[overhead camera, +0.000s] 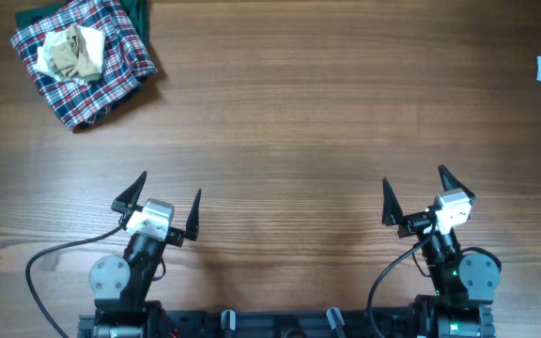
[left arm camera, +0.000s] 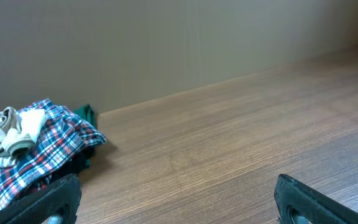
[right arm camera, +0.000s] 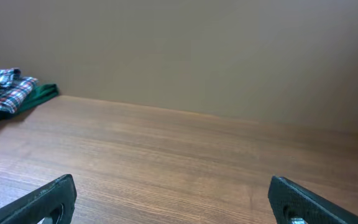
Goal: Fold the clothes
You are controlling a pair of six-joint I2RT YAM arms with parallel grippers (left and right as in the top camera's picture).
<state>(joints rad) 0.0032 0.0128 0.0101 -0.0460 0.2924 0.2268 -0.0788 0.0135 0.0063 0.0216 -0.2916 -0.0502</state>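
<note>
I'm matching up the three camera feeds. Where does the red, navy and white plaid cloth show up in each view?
Overhead: the plaid cloth lies crumpled in the top left corner.
Left wrist: it sits at the lower left, cut off by the edge.
Right wrist: only a bit shows at the far left edge.
Shared landmark: the green cloth peeking out beside it.

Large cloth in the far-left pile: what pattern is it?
Red, navy and white plaid cloth, clearest in the overhead view.
</note>
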